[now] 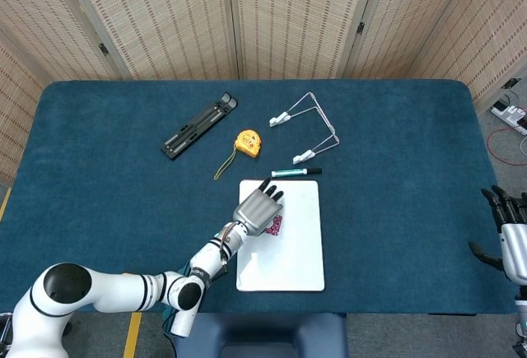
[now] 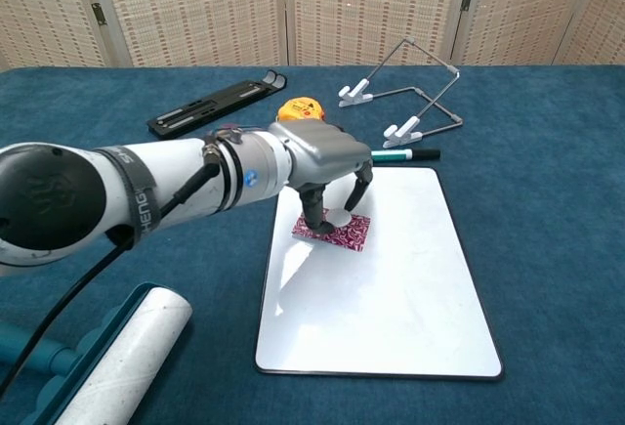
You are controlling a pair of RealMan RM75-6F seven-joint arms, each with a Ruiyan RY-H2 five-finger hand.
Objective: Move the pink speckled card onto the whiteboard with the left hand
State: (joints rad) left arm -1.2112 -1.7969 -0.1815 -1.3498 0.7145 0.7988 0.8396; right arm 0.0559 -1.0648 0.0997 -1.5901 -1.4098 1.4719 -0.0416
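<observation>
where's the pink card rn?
The pink speckled card lies on the upper left part of the whiteboard, under the left hand, whose fingers touch it; the green marker is just beyond the board's top edge.

Head view high, looking steeply down on whole table, chest view low, close, facing forward, both share whiteboard.

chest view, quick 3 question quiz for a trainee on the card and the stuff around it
1. True or false: the card lies on the whiteboard.
2. Which hand is over the card? A left hand B right hand
3. Fill in: the marker lies just past the whiteboard's ___ edge.

Key: 1 true. 2 A. 3 far.
</observation>
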